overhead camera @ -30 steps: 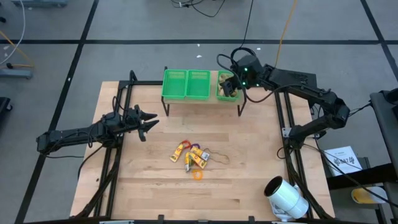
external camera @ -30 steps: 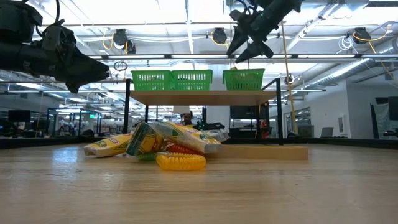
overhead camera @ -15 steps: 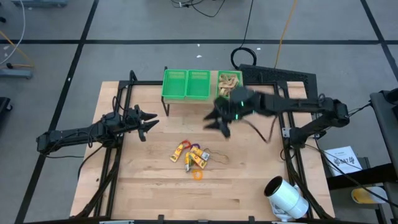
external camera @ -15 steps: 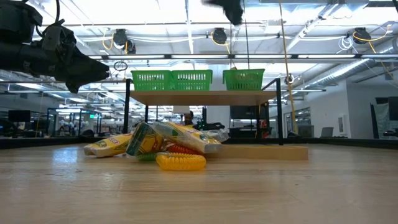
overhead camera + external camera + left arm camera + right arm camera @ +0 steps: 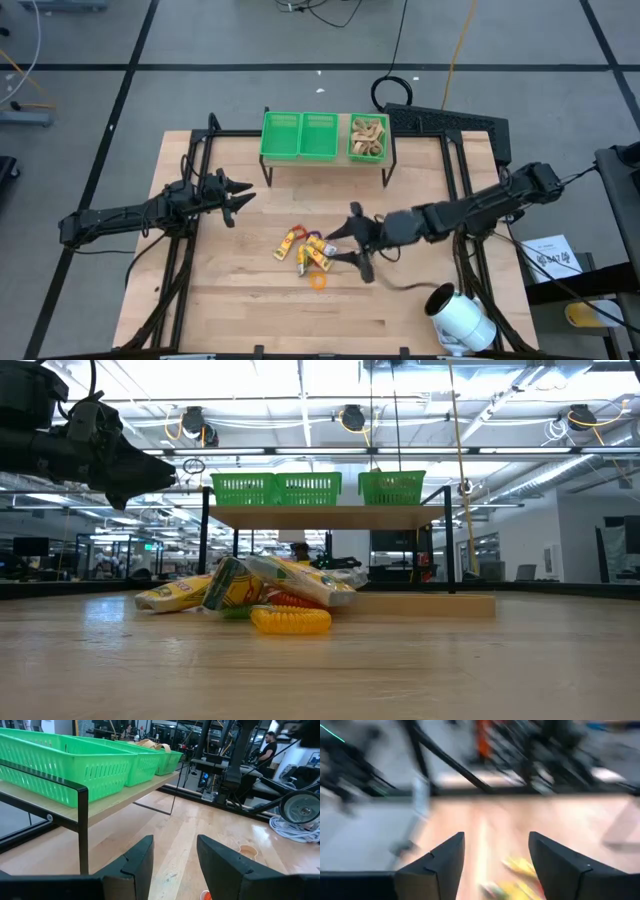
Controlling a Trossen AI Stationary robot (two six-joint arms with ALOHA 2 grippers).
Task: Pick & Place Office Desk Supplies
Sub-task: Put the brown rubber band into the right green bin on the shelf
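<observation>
Reaching from the right, our right gripper [image 5: 345, 245], fingers wide and empty, is moving high above the supplies [image 5: 308, 251]; the left gripper [image 5: 243, 194], fingers narrowly parted, waits farther off.

Robotics laboratory in an open-plan industrial hall. Indicators: wooden test table [image 5: 400, 300] on a grey tiled floor [image 5: 200, 90], loose cables [image 5: 320, 10], exposed ceiling lights [image 5: 350, 417], workstations and a person [image 5: 269, 745] beyond.
</observation>
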